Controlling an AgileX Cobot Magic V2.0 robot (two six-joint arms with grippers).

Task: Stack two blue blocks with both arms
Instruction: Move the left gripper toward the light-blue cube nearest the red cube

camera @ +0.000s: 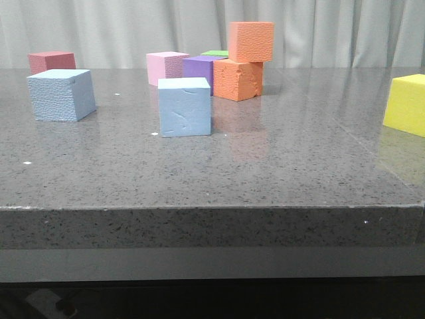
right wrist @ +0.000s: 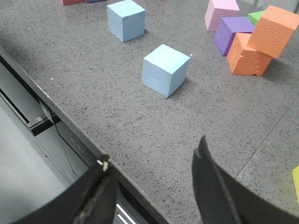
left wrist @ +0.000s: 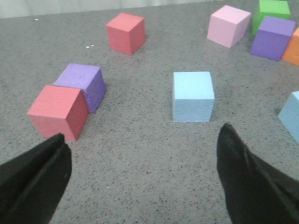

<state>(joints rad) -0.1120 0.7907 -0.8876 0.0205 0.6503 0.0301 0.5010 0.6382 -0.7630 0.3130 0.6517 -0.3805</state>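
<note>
A speckled grey stone-look tabletop [camera: 279,173] with a faint sheen holds a scatter of foam cubes. Two pale sky-blue foam cubes sit apart on it, neither stacked. One blue cube [camera: 60,94], with a finely pitted, pebbly face, stands toward the left side. The other blue cube [camera: 184,106] stands near the middle, its front face smoother with a few shallow dents and creases.

Behind the middle cube is a cluster: a pale pink foam cube [camera: 166,67], a purple foam cube [camera: 201,69], a green cube [camera: 216,54] mostly hidden behind it, and two rough orange foam cubes, the upper [camera: 250,41] resting flat on the chipped lower one [camera: 237,80]. A red foam cube [camera: 51,61] sits at the far left, a yellow foam cube [camera: 406,104] at the right edge.

In the left wrist view, the left black claw gripper [left wrist: 145,175] hangs above the table with fingers spread wide, holding nothing, a blue cube just ahead. The right black claw gripper [right wrist: 152,186] is likewise spread and empty, over the table's near edge.
</note>
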